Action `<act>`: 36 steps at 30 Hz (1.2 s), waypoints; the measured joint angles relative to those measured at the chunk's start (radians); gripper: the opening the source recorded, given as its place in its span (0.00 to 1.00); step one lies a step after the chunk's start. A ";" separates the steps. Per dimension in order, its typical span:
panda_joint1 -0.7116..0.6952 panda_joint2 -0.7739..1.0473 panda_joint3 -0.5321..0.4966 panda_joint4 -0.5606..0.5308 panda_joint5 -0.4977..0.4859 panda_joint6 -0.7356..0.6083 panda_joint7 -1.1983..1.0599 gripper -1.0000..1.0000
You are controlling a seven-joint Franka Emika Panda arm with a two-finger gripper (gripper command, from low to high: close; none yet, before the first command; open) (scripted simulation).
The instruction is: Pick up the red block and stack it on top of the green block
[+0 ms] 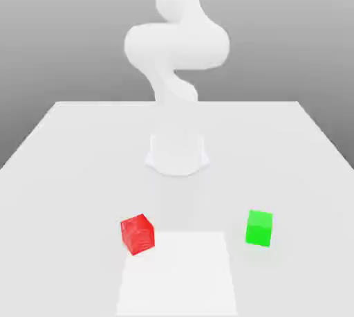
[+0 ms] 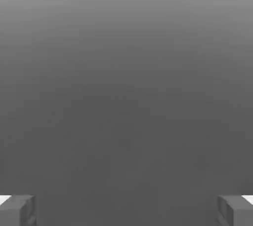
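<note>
Exterior view: red block (image 1: pixel 137 233) and green block (image 1: pixel 259 228), 2 glossy cubes well apart on white table (image 1: pixel 290 170). My gripper (image 2: pixel 126 210) jaws spread wide, holding nothing.

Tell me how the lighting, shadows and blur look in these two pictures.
Exterior view: soft even light, no hard shadows under the red block or green block; the arm looks washed out and blurred, and a brighter patch lies on the table between the blocks. Hand view: a plain grey gradient, darker lower down, with the gripper fingers wide apart.

Red block (image 1: pixel 137 233), green block (image 1: pixel 259 228), white table (image 1: pixel 69 163)
</note>
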State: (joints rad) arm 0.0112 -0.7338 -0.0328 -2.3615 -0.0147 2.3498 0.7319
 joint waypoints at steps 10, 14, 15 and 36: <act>0.037 0.320 -0.157 -0.284 -0.052 0.235 -0.338 0.50; 0.048 0.464 -0.223 -0.406 -0.067 0.338 -0.493 0.50; 0.049 0.505 -0.238 -0.439 -0.069 0.366 -0.537 0.50; -0.073 0.804 -0.121 -0.511 0.074 0.592 -0.781 0.00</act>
State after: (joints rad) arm -0.0616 0.0706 -0.1534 -2.8728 0.0594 2.9422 -0.0486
